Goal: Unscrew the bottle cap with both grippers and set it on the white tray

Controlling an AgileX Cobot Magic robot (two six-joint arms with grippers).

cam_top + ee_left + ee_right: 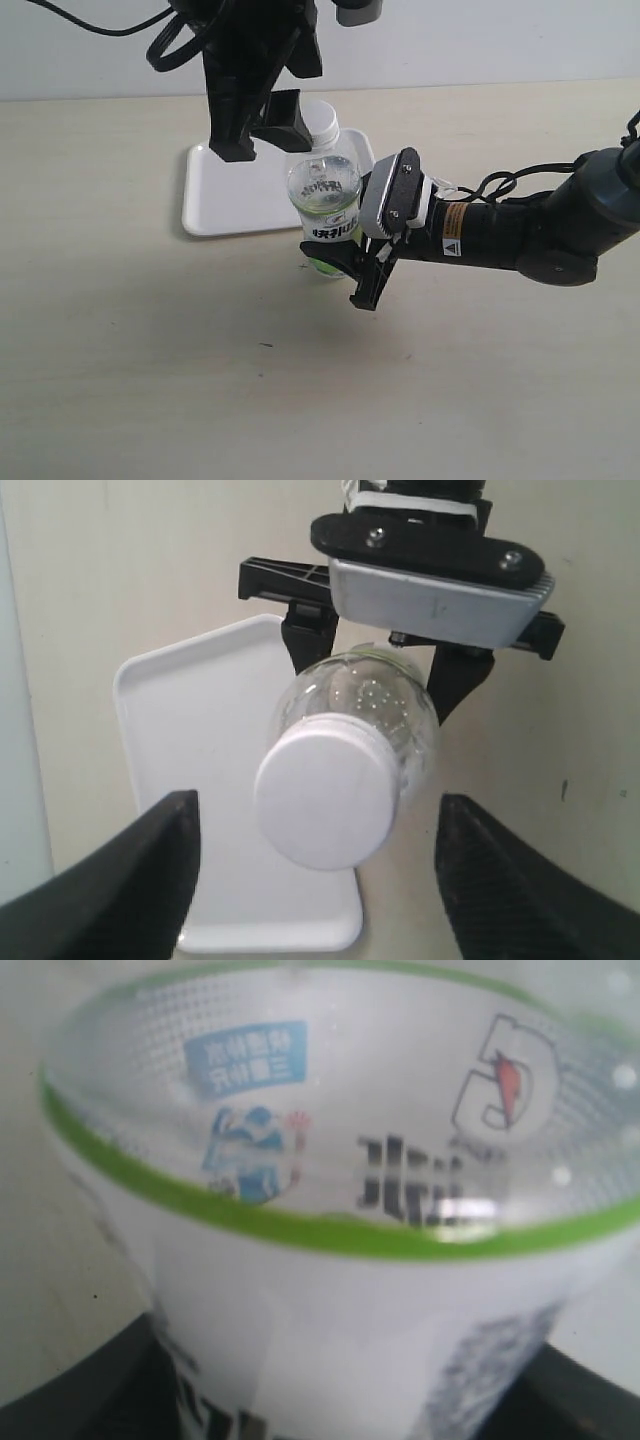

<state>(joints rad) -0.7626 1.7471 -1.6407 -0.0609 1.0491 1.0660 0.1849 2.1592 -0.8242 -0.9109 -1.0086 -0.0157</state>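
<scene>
The jaws of the right gripper point(385, 675) are clamping the bottle point(325, 200) steady while the left gripper point(315, 825) is hovering, jaws wide, around the cap point(325, 795), apparently to twist it.

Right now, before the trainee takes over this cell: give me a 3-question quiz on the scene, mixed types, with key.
1. Fill in: the left gripper hangs over the bottle cap with its jaws ___, one on each side, touching nothing.
2. What is the right gripper clamped on? A. the cap. B. the body of the bottle. C. nothing.
3. True or false: the cap sits on the bottle's neck, not on the white tray.

Key: 1 open; 2 B; 3 true.
</scene>
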